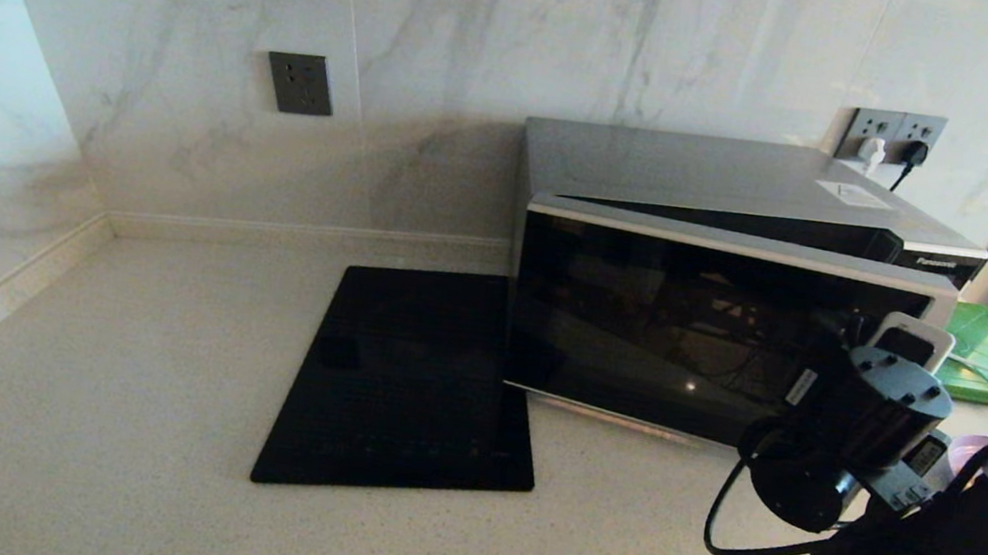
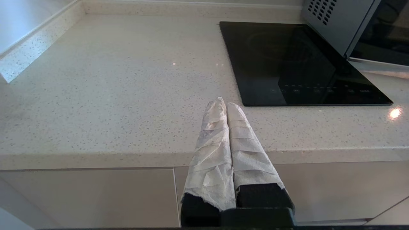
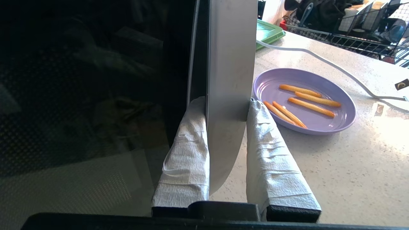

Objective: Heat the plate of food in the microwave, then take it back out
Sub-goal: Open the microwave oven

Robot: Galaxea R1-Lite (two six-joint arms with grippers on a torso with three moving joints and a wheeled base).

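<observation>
Right wrist view: we see our right end effector straddling the microwave door handle, one finger either side. Beside the microwave, the plate of food sits on the desk. Left end effector hangs pressed together near the desk edge.

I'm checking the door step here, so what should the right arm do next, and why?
Probably keep pulling the handle outward to swing the microwave door wider. The right gripper has its jaws around the silver handle, and the door stands only slightly ajar at its handle side. The plate of food sits on the counter outside. The left gripper is parked at the counter's front edge.
</observation>
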